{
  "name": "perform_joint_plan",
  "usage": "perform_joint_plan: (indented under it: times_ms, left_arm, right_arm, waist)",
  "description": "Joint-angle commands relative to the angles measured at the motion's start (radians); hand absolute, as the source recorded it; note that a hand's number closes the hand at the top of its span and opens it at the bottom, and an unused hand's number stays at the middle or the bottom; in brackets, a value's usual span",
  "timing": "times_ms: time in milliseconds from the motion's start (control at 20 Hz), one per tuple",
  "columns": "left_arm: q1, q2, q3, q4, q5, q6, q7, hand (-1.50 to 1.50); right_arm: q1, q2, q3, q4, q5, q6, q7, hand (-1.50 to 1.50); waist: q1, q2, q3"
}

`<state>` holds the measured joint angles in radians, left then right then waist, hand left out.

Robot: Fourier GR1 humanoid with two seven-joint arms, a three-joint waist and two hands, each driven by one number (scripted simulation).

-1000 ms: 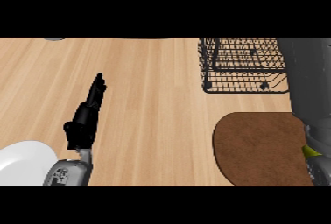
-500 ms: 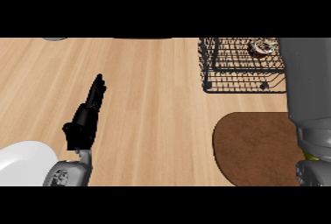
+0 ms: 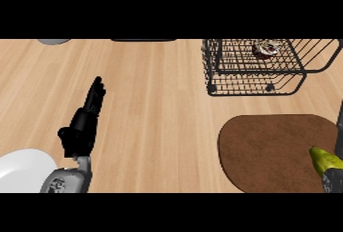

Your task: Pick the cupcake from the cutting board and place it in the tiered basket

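The cupcake [image 3: 268,48] is seen in the upper right of the frame, inside the upper tier of the tiered basket [image 3: 221,68], close to the frame's top edge. Its top is pale with darker flecks, above a reddish lower part. The basket is made of black wire and is placed on the light wooden worktop [image 3: 154,90]; a second tier is seen below and slightly forward of the first. Nothing is seen on that lower tier.

Below the basket, in the lower right of the frame, the cutting board [image 3: 268,149] is laid flat on the worktop. It is dark brown with rounded corners, and it is well apart from the basket. At its right edge a yellow-green object [image 3: 324,160] is seen, partly cut off by the frame, so what it is cannot be told.

In the left half of the frame, the left robot hand [image 3: 81,128] is held over the worktop with its fingers straight and extended toward the top of the frame, nothing being held. A white plate [image 3: 23,170] is seen at the lower left, just beside the grey forearm.

The right robot hand is only partly shown, at the lower right edge of the frame.
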<state>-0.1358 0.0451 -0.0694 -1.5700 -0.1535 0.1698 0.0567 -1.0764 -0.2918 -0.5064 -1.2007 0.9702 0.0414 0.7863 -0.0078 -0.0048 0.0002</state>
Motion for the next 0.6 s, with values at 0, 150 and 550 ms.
perform_joint_plan:
  times_ms: [0, 150, 550]
  left_arm:
    - [0.028, 0.024, 0.030, -0.008, 0.026, -0.020, -0.022, 0.00]
    - [0.016, 0.002, 0.024, 0.040, 0.012, 0.001, -0.045, 0.00]
    - [0.025, -0.002, -0.003, -0.059, -0.029, 0.030, 0.040, 0.00]
  right_arm:
    - [0.140, -0.022, -0.082, -0.171, -0.086, 0.016, 0.015, -1.50]
    - [0.208, -0.061, -0.189, -0.274, -0.203, 0.060, -0.005, -1.50]
    - [0.571, -0.107, -0.460, -0.618, -0.546, 0.345, -0.076, -1.50]
  waist:
    - [-0.019, -0.005, 0.000]
    - [-0.031, -0.004, 0.000]
    - [-0.045, -0.010, 0.002]
